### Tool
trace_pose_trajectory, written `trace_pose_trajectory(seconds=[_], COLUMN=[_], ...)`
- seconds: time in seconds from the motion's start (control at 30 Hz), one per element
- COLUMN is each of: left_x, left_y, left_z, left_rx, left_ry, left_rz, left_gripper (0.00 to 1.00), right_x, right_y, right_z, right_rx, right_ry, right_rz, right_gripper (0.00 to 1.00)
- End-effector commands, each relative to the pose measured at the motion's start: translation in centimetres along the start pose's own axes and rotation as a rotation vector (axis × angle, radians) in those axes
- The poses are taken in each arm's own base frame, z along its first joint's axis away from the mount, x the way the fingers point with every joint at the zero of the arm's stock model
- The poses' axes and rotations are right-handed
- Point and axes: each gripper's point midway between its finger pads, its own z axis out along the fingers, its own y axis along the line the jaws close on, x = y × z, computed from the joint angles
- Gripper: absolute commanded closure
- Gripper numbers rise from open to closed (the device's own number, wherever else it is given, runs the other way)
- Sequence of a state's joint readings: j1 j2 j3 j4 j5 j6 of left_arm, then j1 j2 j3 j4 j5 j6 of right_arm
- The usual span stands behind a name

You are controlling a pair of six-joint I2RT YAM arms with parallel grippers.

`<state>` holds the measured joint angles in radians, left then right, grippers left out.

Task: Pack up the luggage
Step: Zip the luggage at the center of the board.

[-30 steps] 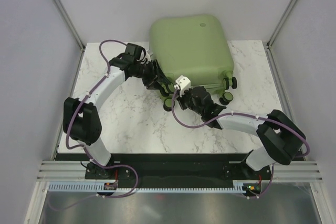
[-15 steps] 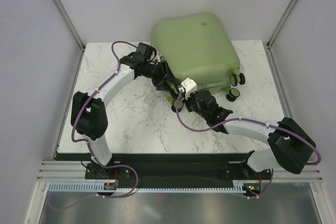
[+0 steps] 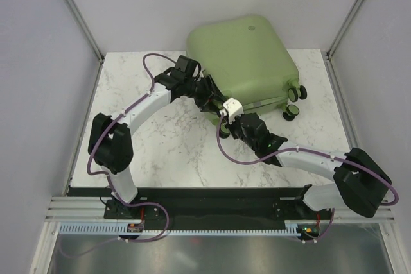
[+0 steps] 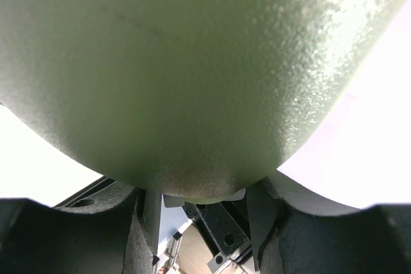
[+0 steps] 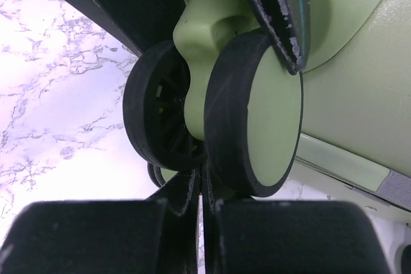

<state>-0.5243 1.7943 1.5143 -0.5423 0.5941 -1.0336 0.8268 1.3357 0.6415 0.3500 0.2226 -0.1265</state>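
Note:
The luggage (image 3: 244,52) is a closed sage-green hard-shell suitcase lying flat at the back of the marble table, wheels toward the front right. My left gripper (image 3: 209,96) is at its near-left corner; in the left wrist view (image 4: 202,200) the jaws stand apart with the rounded green corner (image 4: 192,62) pressed over them. My right gripper (image 3: 226,126) is shut at the near-left wheel; in the right wrist view (image 5: 201,181) its closed tips touch the underside of the black-and-green double wheel (image 5: 257,113). The shell (image 5: 350,88) fills the right of that view.
Two more wheels (image 3: 294,102) stick out at the suitcase's front right corner. The white marble table (image 3: 154,152) has grey walls close on both sides and a black rail (image 3: 212,197) along its near edge.
The suitcase has slid and turned to the right, its wheels swinging toward the right wall. Both arms have followed it rightward, staying against its near-left corner and wheel.

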Motion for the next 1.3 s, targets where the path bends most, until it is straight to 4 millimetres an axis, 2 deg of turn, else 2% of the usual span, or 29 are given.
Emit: trace_pose_trajectory(seconds=[0.0,0.37,0.47,0.6,0.8,1.0,1.27], left_x=[-5.0,-5.0,-4.3,-4.3,-3.6,-2.7,-0.6], left_y=[-10.8,-12.2,-12.5,-13.9,-14.4,-13.9,-13.4], left_z=[-0.2,1.3,2.4,3.0,4.6,6.1,7.2], left_rx=[0.351,0.373,0.39,0.441,0.471,0.48,0.481], left_ry=[-0.308,-0.3,-0.222,-0.182,-0.092,0.016,0.14], left_rz=[0.187,0.144,0.145,0.172,0.169,0.138,0.121], left_gripper=[0.98,0.98,0.98,0.98,0.98,0.98,0.98], right_x=[-6.4,-6.4,-6.3,-6.1,-5.8,-5.7,-5.4], right_y=[7.2,6.7,6.7,6.8,6.8,7.0,7.6], right_z=[-1.8,-2.7,-2.9,-3.1,-3.4,-3.4,-3.5], right_rx=[-0.314,-0.297,-0.294,-0.297,-0.301,-0.305,-0.329], right_ry=[-0.222,-0.235,-0.237,-0.23,-0.23,-0.234,-0.223], right_rz=[0.021,0.038,0.031,0.032,0.023,0.021,0.004], right_gripper=[1.0,1.0,1.0,1.0,1.0,1.0,1.0])
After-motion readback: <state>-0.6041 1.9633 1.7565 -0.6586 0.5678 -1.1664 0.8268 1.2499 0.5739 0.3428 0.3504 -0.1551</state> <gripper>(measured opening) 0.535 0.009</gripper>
